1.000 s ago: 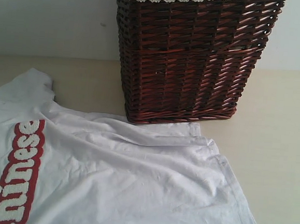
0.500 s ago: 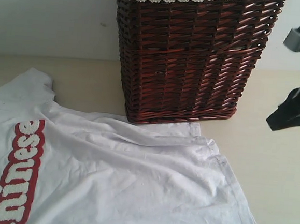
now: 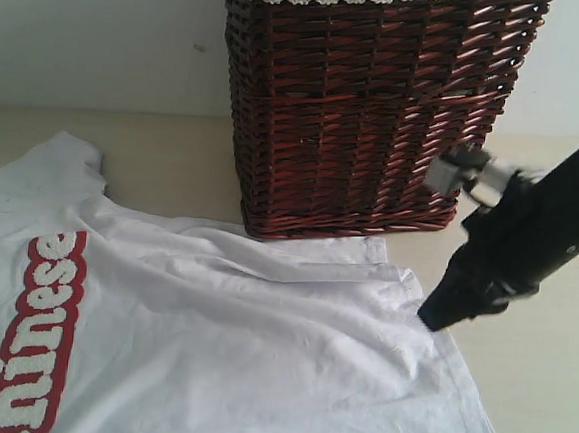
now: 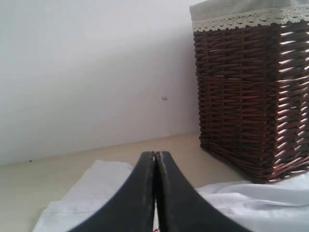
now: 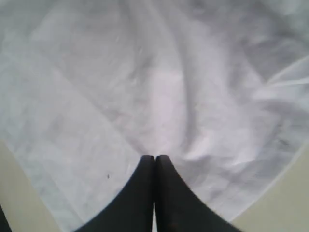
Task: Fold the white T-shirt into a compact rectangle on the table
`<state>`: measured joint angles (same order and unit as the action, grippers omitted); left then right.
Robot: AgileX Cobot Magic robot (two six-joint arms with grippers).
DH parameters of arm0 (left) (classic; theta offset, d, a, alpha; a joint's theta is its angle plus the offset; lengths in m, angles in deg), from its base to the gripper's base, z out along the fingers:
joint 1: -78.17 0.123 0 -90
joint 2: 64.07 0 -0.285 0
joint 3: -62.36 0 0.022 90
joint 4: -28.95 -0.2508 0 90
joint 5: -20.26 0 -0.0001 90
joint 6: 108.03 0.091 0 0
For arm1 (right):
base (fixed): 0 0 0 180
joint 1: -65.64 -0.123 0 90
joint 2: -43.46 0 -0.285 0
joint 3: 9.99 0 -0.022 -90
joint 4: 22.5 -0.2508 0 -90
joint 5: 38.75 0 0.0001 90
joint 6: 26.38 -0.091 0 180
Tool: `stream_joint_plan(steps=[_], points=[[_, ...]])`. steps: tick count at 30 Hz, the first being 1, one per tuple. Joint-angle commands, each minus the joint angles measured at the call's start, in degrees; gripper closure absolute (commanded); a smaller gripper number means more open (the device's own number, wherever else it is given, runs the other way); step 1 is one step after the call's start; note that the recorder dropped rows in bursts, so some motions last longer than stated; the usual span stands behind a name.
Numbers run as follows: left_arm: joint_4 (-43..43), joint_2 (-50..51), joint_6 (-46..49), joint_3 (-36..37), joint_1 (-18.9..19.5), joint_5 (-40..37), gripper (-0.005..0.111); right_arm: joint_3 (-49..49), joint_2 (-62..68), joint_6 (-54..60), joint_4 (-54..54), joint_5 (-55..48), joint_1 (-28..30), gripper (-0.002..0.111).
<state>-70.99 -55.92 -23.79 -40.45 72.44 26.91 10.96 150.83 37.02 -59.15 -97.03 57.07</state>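
**Q:** What's on the table [image 3: 545, 417]?
**A:** A white T-shirt [image 3: 239, 343], spread out and wrinkled, w/ red-edged letters [image 3: 34, 337] at left. A brown wicker basket [image 3: 363, 112] stands just behind it.
**Q:** And yr grippers?
**A:** My right gripper [image 3: 430, 318]: jaws pressed together, tip at the shirt's right edge. My left gripper [image 4: 155, 157]: jaws together too, nothing between, above a shirt corner nr the basket.

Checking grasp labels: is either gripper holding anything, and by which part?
Nothing visibly held: left gripper and right gripper are shut empty, the right one's tip at the edge of the white T-shirt.
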Motion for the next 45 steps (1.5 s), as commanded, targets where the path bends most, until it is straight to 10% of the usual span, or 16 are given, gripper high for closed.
stream_joint_plan(steps=[1, 28, 45], points=[[0.0, -0.37, -0.38, 0.02, -0.1, 0.01, 0.104, -0.12, 3.35, 0.87, 8.19, -1.17, -5.86, 0.108], [0.0, -0.37, -0.38, 0.02, -0.1, 0.01, 0.104, 0.66, 13.92, 9.41, 28.08, -11.68, -7.8, 0.108], [0.0, -0.37, -0.38, 0.02, -0.1, 0.01, 0.104, 0.53, 15.75, 21.92, 5.47, 7.04, -7.8, 0.108]])
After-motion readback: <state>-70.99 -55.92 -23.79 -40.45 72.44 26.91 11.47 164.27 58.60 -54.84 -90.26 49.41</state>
